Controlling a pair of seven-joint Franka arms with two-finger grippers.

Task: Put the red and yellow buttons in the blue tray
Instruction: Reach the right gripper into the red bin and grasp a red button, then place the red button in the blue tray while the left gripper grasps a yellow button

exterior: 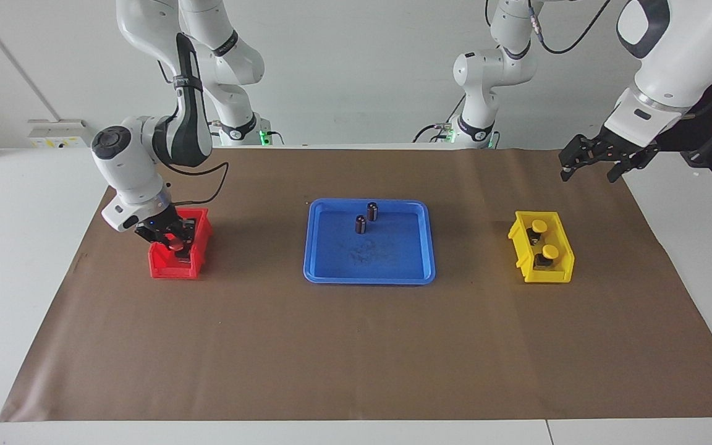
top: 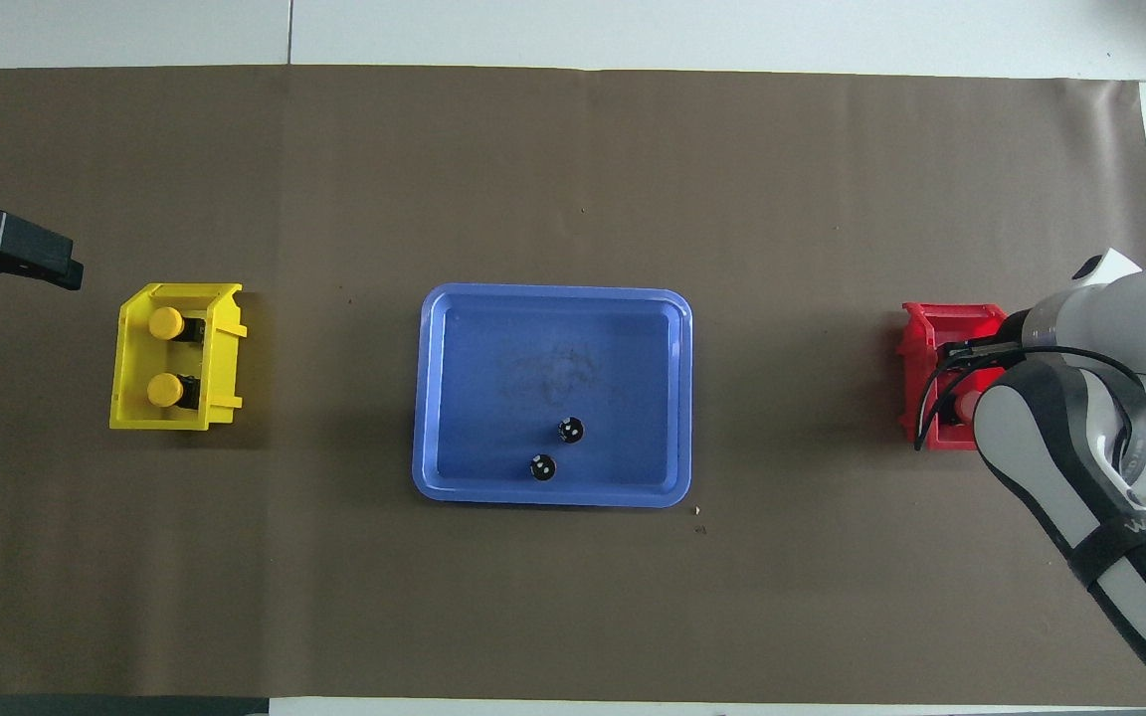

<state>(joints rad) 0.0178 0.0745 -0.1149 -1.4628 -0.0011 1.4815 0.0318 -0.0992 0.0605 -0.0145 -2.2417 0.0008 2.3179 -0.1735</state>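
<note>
1. Blue tray (exterior: 319, 247) is lying flat at the middle of the brown paper-covered surface (exterior: 356, 346).
2. Two dark cylinders (exterior: 366, 217) are standing upright inside the tray, close together but apart, in the part nearer the robots; in the overhead view they are sitting toward 5 o'clock of the tray's middle.
3. Yellow bin (exterior: 563, 250) is sitting toward the left arm's end of the surface, at 3 o'clock from the tray in the facing view, well apart from it.
4. Two yellow buttons (exterior: 544, 238) are sitting in the yellow bin, one nearer the robots than the other, caps up.
5. Red bin (exterior: 173, 266) is sitting toward the right arm's end, at 9 o'clock from the tray in the facing view.
6. Right claw (exterior: 175, 242) is reaching down into the red bin, its fingers sitting either side of a red button (exterior: 176, 246); whether they are pinching it or merely spread around it, cannot tell. The second red button is hidden.
7. Left claw (exterior: 591, 162) is hanging in the air over the brown paper's edge at the left arm's end, at 1 o'clock from the yellow bin in the facing view, fingers spread and holding nothing.
</note>
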